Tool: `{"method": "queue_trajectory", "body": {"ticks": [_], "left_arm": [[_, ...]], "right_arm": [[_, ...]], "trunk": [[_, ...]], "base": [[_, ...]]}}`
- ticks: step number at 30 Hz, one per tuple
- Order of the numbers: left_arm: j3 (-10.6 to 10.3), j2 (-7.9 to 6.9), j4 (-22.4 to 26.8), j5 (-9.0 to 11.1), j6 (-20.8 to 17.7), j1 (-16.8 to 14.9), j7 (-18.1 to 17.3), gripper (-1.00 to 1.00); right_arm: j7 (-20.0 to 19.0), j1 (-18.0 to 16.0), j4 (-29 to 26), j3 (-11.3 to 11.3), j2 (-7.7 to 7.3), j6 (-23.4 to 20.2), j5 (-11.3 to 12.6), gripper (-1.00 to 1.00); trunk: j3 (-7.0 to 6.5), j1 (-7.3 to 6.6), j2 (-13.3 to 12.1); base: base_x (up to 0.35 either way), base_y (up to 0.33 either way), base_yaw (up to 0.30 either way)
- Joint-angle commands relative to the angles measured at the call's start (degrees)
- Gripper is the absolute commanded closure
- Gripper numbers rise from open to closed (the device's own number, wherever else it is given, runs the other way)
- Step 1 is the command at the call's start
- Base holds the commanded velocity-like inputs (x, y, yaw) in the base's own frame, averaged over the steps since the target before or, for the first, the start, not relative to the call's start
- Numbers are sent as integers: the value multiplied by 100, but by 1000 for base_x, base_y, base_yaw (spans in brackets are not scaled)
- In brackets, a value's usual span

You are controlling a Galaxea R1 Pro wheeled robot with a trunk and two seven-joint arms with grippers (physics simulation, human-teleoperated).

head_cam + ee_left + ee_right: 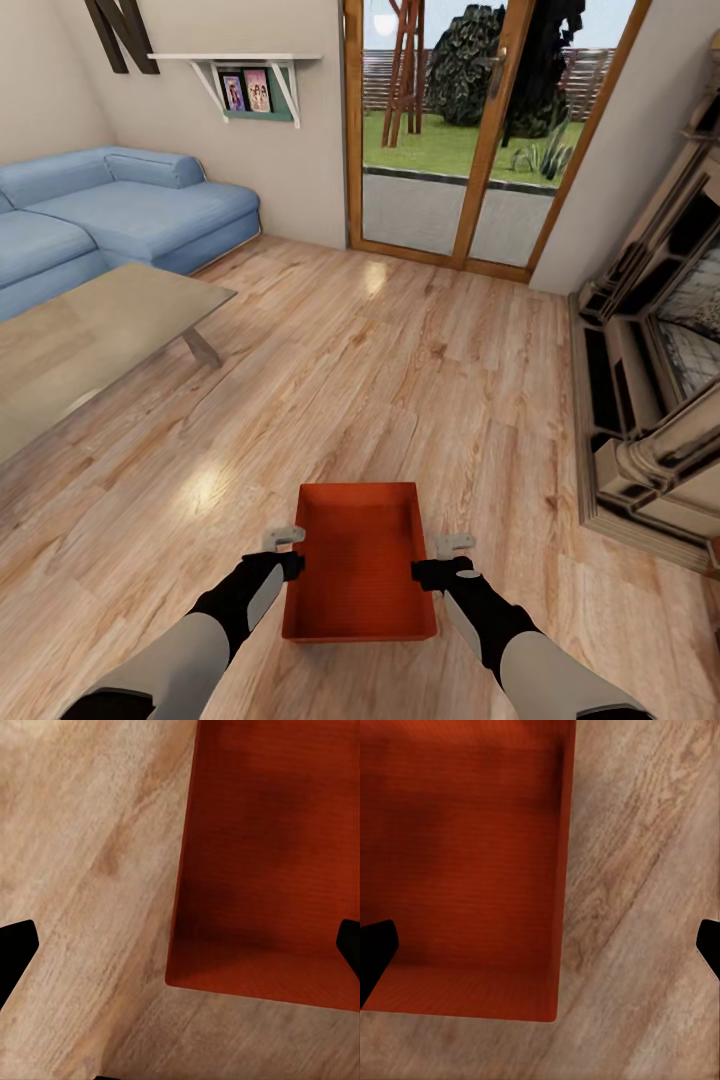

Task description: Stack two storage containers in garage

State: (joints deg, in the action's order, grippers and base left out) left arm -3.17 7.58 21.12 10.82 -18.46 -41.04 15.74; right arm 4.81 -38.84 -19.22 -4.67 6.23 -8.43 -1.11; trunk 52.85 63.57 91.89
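You're at start, in living room: one storage container (360, 570) on wood plank floor (400, 380), between your left gripper (284, 538) and right gripper (452, 546). Both fingers spread, each straddling a side wall, nothing clamped. Lift, garage trip, stacking all remain.

This is a living room in a home. A blue corner sofa (110, 215) stands by the wall, with a low wooden table (95, 335) in front of it. The floor (400, 380) is of light wood planks. Wood-framed glass doors (470, 130) look out to a garden, a fireplace (660, 380) stands at the side, and a wall shelf (250, 85) carries small photos.
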Motion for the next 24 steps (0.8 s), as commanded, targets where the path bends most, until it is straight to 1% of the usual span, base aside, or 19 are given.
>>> {"method": "queue_trajectory", "body": {"ticks": [1, 11, 24], "left_arm": [[-34, -3, 10, 59, -26, 0, 43, -100], [-34, -2, 68, 52, -19, 0, 43, -100], [-34, -6, 85, 61, -26, 0, 43, -100]], "right_arm": [[37, -1, -12, -44, -2, -45, -18, -100], [37, -1, -12, -40, 16, -45, -24, -100], [45, -1, -12, -34, 19, -45, -29, -100]], "trunk": [[4, 0, 2], [4, 0, 2], [237, 285, 523]], "base": [[0, 0, 0], [0, 0, 0], [0, 0, 0]]}}
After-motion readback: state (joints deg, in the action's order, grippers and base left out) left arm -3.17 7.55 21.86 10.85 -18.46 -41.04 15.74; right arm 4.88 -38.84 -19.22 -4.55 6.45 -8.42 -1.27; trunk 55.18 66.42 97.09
